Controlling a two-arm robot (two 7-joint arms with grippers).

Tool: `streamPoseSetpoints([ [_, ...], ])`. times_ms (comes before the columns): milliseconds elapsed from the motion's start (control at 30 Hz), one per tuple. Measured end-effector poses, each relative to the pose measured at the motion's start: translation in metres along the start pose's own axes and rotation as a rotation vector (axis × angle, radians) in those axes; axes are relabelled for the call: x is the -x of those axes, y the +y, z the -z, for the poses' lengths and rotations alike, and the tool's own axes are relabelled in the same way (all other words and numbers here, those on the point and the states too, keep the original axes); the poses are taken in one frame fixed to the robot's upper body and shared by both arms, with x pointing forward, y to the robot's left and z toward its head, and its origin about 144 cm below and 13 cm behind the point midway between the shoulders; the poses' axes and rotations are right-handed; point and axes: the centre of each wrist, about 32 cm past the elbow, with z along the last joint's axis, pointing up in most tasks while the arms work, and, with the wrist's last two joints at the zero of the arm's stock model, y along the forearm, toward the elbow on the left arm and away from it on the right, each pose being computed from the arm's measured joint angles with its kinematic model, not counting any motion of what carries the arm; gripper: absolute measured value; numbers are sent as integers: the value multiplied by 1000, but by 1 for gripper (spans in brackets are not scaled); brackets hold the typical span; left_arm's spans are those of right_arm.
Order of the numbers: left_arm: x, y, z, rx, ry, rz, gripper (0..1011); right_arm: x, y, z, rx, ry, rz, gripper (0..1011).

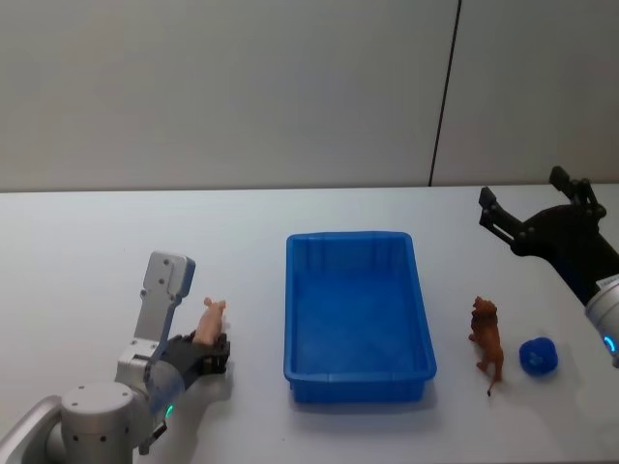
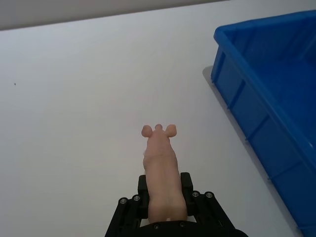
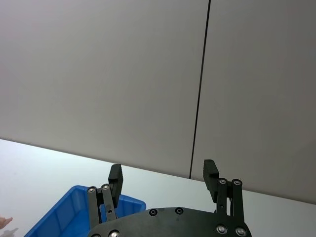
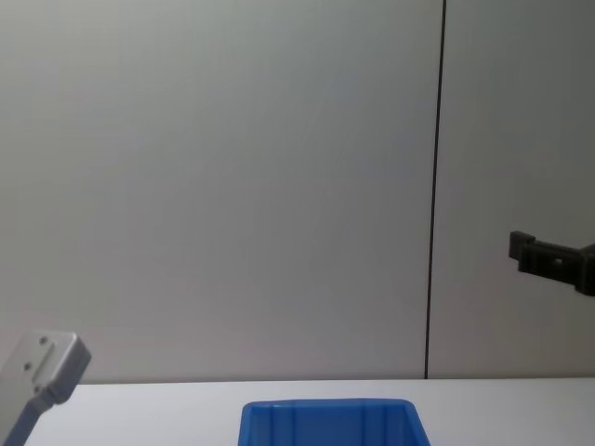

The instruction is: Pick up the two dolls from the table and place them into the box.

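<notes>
Pig doll (image 2: pixel 160 168) clamped in left hand (image 2: pixel 164 181), plainest from its wrist; right hand (image 3: pixel 163 171) wide open, empty.

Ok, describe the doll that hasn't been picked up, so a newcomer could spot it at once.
Start at the blue box in the middle of the white table. Just beyond its right side a small lion stands upright. It is brown, unlike the round blue thing beside it and the pink pig in the left claw.

White table (image 1: pixel 97 251) w/ blue box (image 1: pixel 358 389), lion doll (image 1: pixel 486 340) & blue toy (image 1: pixel 538 357).
</notes>
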Motion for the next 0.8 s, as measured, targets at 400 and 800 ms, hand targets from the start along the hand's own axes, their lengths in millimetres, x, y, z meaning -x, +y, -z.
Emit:
streamPoseSetpoints([
  [400,4,10,-17,122,-62,3,389,0,0,0,0,0,0,1001],
  [800,9,19,-46,277,-136,98,387,0,0,0,0,0,0,1001],
])
